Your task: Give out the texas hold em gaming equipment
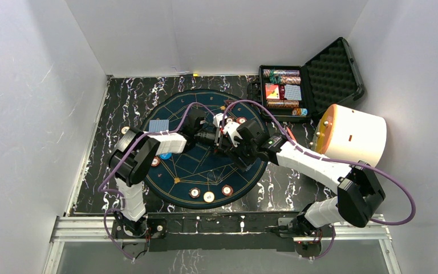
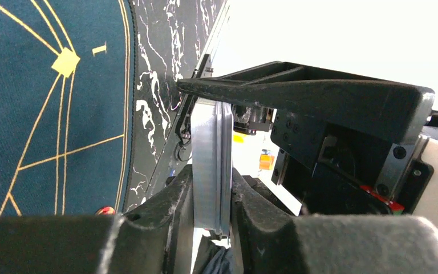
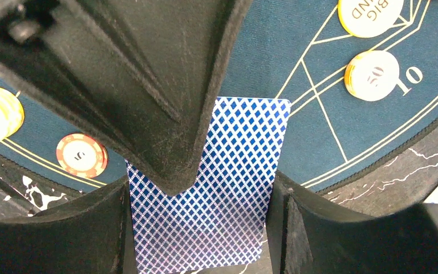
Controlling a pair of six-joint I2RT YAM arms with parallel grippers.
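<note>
Card deck (image 3: 222, 217), long axis tool-to-tool; right tool (image 3: 199, 188) tight on its edges, left tool (image 2: 211, 188) on its faces.

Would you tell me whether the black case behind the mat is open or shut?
Open: the case has its lid swung back, with chips and cards showing inside.

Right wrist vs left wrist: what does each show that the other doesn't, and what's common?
Right wrist only: deck of cards face-on, blue patterned back, held across by the right gripper; a red-brown chip, a cream chip, the yellow BIG BLIND button. Left wrist only: the deck edge-on, pinched by the left gripper; bright wall beyond. Both: the deck, the blue mat, the other arm's finger reaching in.
</note>
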